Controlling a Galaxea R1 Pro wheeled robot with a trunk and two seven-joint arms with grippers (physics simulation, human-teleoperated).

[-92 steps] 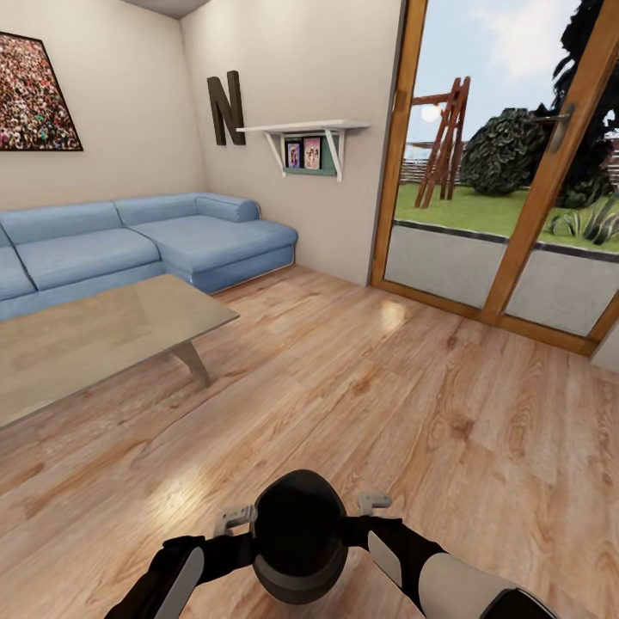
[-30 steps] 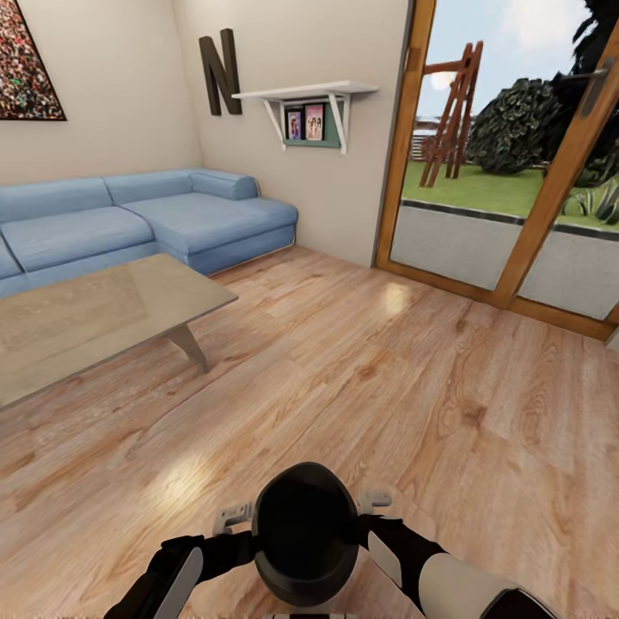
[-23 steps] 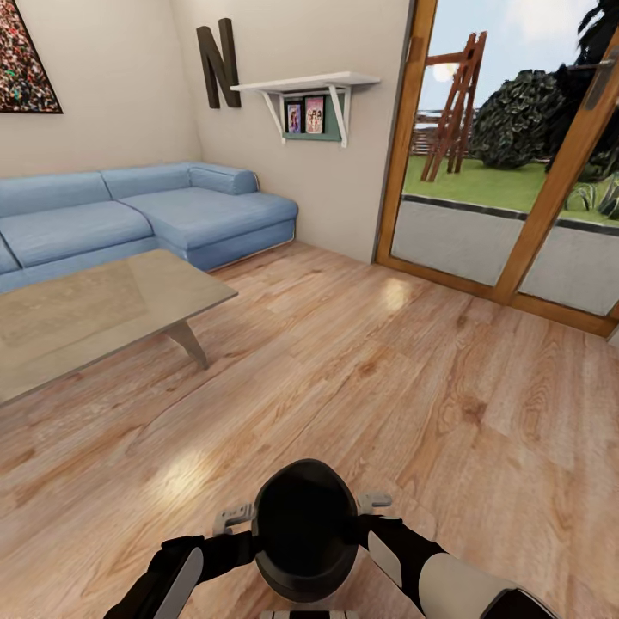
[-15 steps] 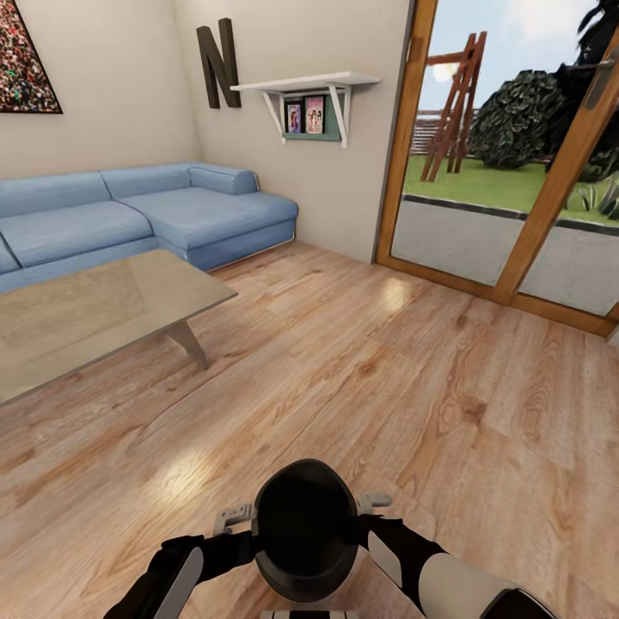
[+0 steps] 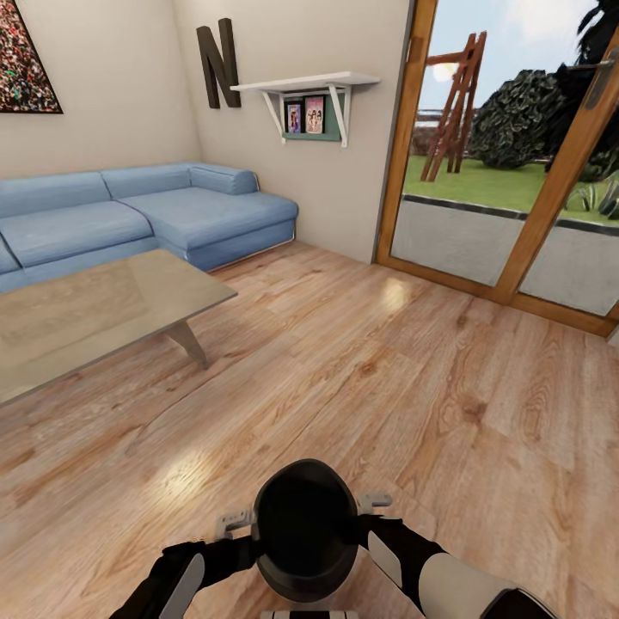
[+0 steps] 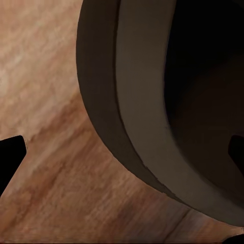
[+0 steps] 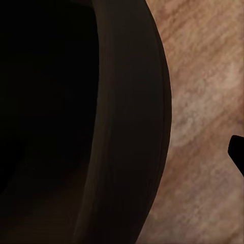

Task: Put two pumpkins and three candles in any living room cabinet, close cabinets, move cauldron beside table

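Observation:
The black cauldron (image 5: 303,526) is right in front of me, low over the wood floor, its wide dark mouth facing up. My left gripper (image 5: 233,521) is at its left rim. In the left wrist view its fingertips (image 6: 11,157) stand wide apart, with the cauldron's rim (image 6: 127,101) between them and a gap of floor beside it. My right gripper (image 5: 373,499) is at the right rim. One of its fingertips (image 7: 237,152) shows outside the cauldron's wall (image 7: 132,127), and the other is lost in the dark inside. The grey glossy table (image 5: 94,314) stands ahead to the left. Pumpkins, candles and cabinet are out of view.
A blue L-shaped sofa (image 5: 146,215) runs behind the table along the wall. A white wall shelf (image 5: 305,86) hangs in the corner. Wood-framed glass doors (image 5: 507,172) to a garden are ahead on the right. Open plank floor (image 5: 370,361) lies between me and them.
Over three seconds the camera moved forward and turned slightly, with the cauldron staying between my grippers; then the view held still. In the last half second my left arm shifted slightly down and inward.

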